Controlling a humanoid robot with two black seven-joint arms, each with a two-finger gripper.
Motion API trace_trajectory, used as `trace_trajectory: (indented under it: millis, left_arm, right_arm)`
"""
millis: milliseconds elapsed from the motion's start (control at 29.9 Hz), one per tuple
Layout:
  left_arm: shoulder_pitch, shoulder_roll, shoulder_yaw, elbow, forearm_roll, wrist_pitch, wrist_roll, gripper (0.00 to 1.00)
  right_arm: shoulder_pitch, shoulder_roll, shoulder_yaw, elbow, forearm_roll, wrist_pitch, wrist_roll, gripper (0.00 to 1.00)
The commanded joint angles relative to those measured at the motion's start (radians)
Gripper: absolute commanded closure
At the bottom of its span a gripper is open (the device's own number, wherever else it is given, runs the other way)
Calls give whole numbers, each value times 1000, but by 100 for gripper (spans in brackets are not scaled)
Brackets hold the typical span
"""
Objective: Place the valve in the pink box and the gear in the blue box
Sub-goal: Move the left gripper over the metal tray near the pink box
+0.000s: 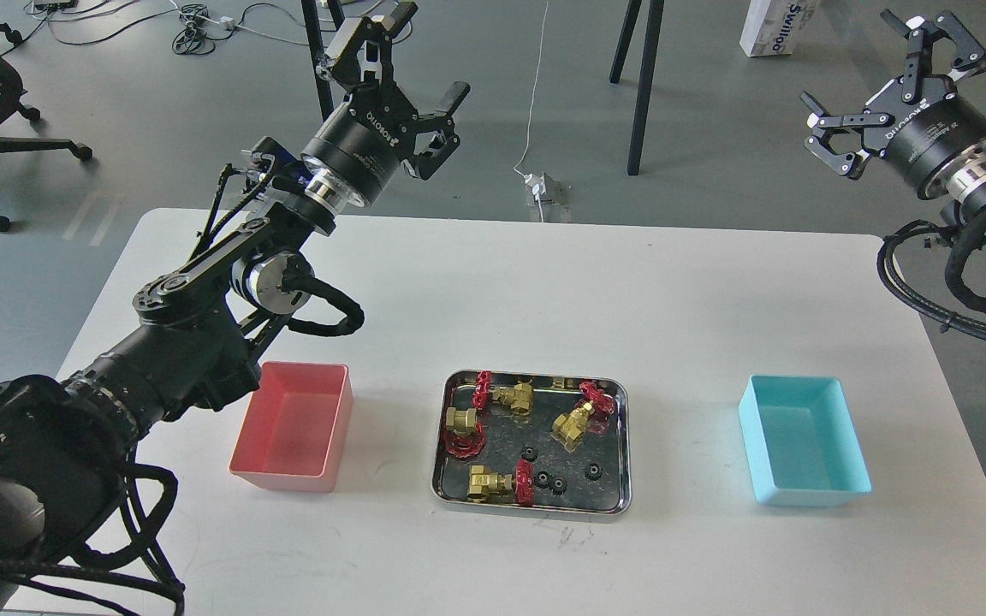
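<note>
Several brass valves with red handwheels lie in a shiny steel tray (450, 496) at the table's middle; one valve (577, 421) is at its right, another valve (493, 483) near the front. Small black rings (593, 470) lie among them at the tray's front. The pink box (326, 428) stands left of the tray and is empty. The blue box (852, 458) stands to the right, also empty. My left gripper (424, 51) is raised high above the table's far left edge, open and holding nothing. My right gripper (874, 68) is raised at the far right, open and holding nothing.
The white table (493, 282) carries only the tray and the two boxes. My left arm (202, 316) hangs over the table's left side, close to the pink box's far left corner. Table legs, cables and an office chair stand on the floor beyond.
</note>
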Motion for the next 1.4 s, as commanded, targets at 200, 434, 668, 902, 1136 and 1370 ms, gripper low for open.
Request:
trace_trajectory:
  millis: [200, 434, 668, 902, 1136, 1370]
  left_arm:
    - [4, 33, -40, 10, -53, 0, 0, 0]
    - [36, 15, -60, 18, -119, 0, 0, 0]
    - [36, 96, -76, -153, -110, 0, 0, 0]
    - [-69, 346, 97, -494, 146, 0, 0, 0]
    - [-568, 461, 815, -690, 345, 192, 0, 1]
    - [-801, 386, 1306, -717, 808, 445, 0, 1]
  right_arm:
    - [5, 21, 16, -11, -2, 0, 1, 0]
    - [57, 48, 31, -1, 8, 0, 3, 0]
    - [142, 73, 73, 15, 9, 0, 3, 0]
    - [258, 47, 74, 22, 8, -42, -1, 0]
    - [240, 38, 76, 15, 8, -73, -1, 0]
    - [194, 8, 83, 15, 8, -73, -1, 0]
